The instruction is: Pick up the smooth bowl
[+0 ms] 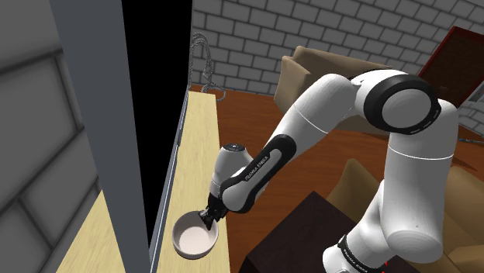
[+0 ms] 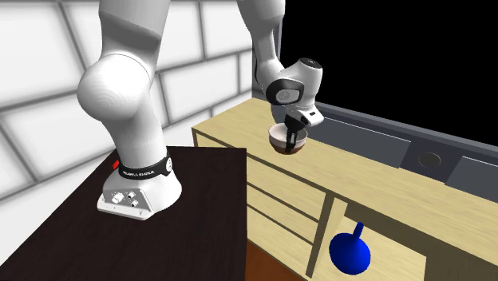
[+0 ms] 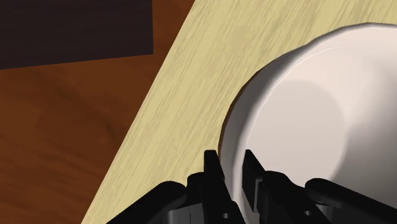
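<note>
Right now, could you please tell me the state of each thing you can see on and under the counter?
Bowl: upright, empty, resting on the counter.
Gripper: shut on the bowl's rim.
Drawers: shut.
Blue jug: standing below the counter, untouched.

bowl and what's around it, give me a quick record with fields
bowl: white inside, upright, on the counter
counter: light wood, next to the dark stand
jaws: astride the bowl's rim, one inside, one outside, shut on it
lifted: not yet, bowl looks to rest on the counter
shelf below: blue object with a handle
</note>
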